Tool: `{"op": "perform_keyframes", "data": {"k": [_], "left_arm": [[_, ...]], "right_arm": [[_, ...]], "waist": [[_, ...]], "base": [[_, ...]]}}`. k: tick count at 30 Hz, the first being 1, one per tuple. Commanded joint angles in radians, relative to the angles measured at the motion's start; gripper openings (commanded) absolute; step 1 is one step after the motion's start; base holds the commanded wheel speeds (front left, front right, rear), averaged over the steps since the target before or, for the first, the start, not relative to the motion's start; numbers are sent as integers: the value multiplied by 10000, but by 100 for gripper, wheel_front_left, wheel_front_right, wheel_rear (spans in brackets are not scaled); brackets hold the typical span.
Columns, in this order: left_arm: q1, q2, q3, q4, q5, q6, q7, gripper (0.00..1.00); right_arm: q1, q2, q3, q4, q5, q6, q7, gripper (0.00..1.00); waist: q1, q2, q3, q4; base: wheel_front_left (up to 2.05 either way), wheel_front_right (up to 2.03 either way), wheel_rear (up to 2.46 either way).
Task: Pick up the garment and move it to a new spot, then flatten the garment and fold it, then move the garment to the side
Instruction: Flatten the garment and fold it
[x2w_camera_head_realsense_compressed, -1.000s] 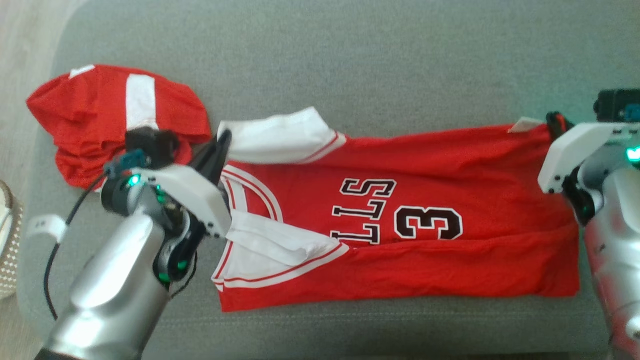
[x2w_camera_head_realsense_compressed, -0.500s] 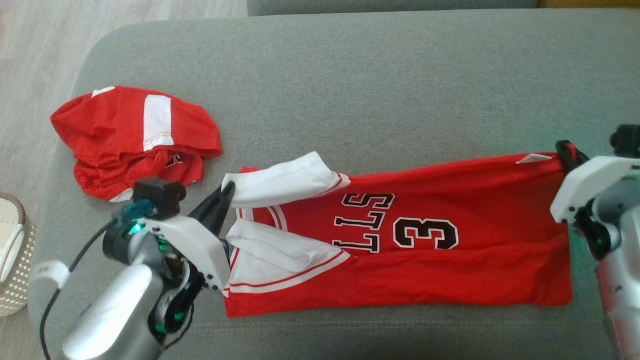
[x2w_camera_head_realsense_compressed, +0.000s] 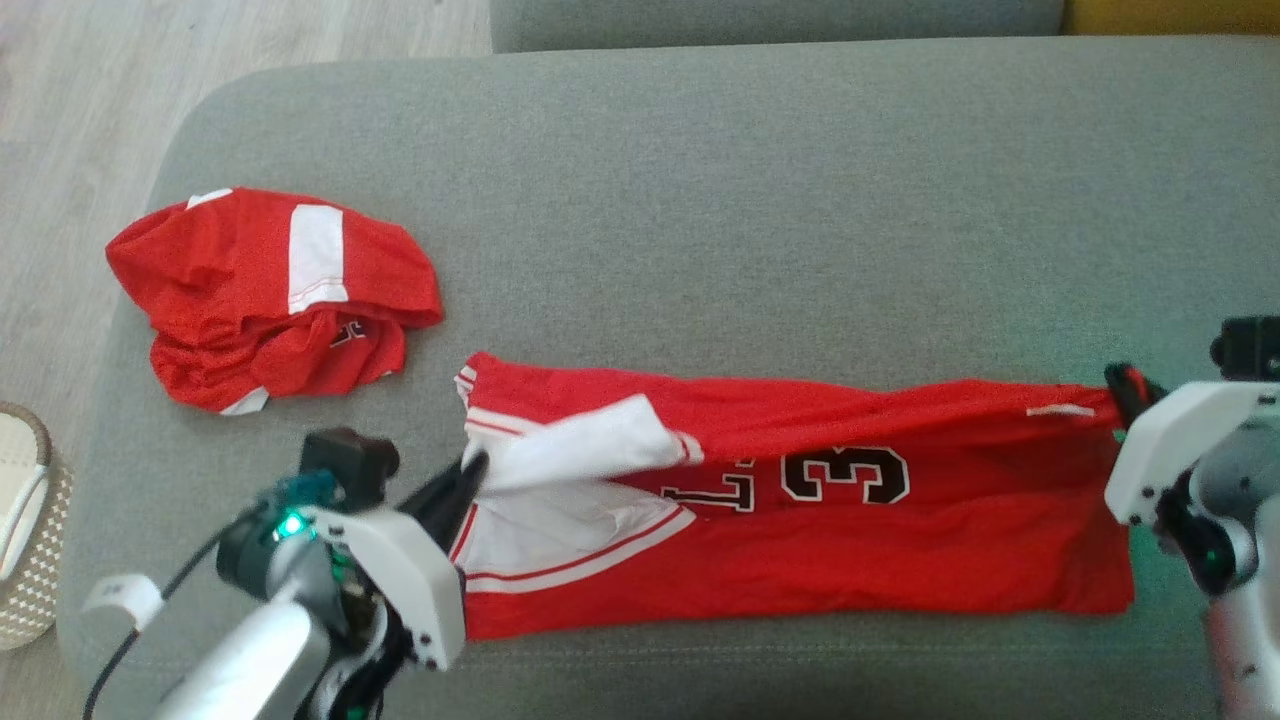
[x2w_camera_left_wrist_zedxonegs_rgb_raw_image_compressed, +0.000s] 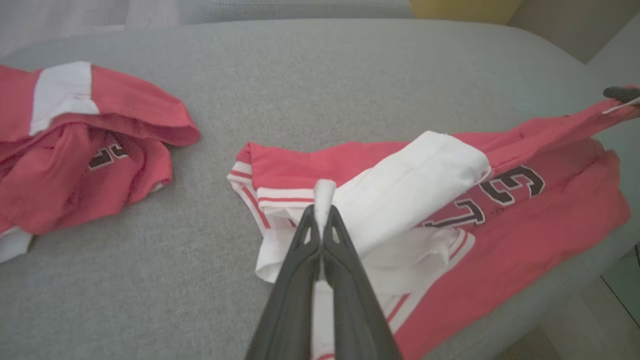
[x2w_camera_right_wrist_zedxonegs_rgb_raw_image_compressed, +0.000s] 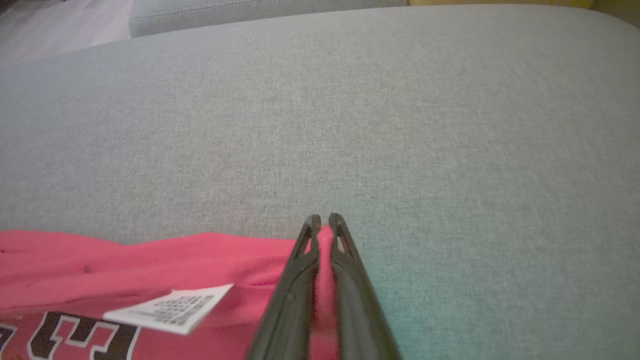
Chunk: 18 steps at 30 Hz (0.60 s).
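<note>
Remote inspection, both arms engaged. The jersey (x2w_camera_head_realsense_compressed: 820, 540), red with white sleeves and black lettering, lies along the near part of the grey cushion (x2w_camera_head_realsense_compressed: 700, 200) and spans from one pair of fingers to the other. Its far long edge is drawn up into a ridge between the two holds. The left gripper (x2w_camera_left_wrist_zedxonegs_rgb_raw_image_compressed: 324, 212) has its fingers pressed together on a fold of the white sleeve (x2w_camera_left_wrist_zedxonegs_rgb_raw_image_compressed: 415, 175). A nub of cloth stands just past the tips, and the collar end spreads beyond them and to their right. The right gripper (x2w_camera_right_wrist_zedxonegs_rgb_raw_image_compressed: 324, 227) has its fingers closed on the red hem corner, with a sliver of cloth showing between the tips. The printed care label (x2w_camera_right_wrist_zedxonegs_rgb_raw_image_compressed: 170, 307) sits just left of them and bare cushion lies ahead. I judge the fabric light, thin and limp. It has no stiffness of its own, so it sags between holds and creases wherever it is unsupported. It is not fragile but looks somewhat slick, so I judge that a shallow single-layer pinch could slip under tension. I judge the best holds to be the bound edges, namely the sleeve trim, neckband and hem corners, where the layers look thicker. A second red garment (x2w_camera_head_realsense_compressed: 270, 300) lies crumpled well to the left of the left fingers, apart from the jersey, and I judge it no obstruction.
</note>
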Motion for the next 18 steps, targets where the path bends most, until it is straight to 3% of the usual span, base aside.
{"op": "perform_keyframes", "data": {"k": [1, 13, 14, 15, 16, 18], "left_arm": [[-303, 385, 350, -395, 113, 47, 45, 0], [370, 808, -281, -756, 346, 35, 520, 0], [381, 828, -361, -739, 401, 2, 545, 32], [398, 838, -422, -708, 445, -14, 554, 95], [412, 838, -458, -681, 467, -18, 550, 100], [432, 829, -483, -635, 483, -8, 511, 100]], "right_arm": [[-5, -114, 114, -533, 99, -4, 147, 0], [1393, 149, -213, -1899, -59, -4, 1854, 0], [1474, 169, -246, -1945, -133, -4, 1991, 0], [1546, 175, -267, -2028, -241, -4, 2065, 100], [1594, 215, -389, -2109, -351, -4, 2095, 100], [1651, 241, -522, -2319, -618, -4, 2056, 100]], "waist": [[0, 0, -23, -4], [0, 0, -236, -122], [0, 0, -251, -133], [0, 0, -267, -142], [0, 0, -285, -150], [0, 0, -325, -159]], "base": [[0, 0, 0], [0, 0, 0], [0, 0, 0], [0, 0, 0], [0, 0, 0], [0, 0, 0]]}}
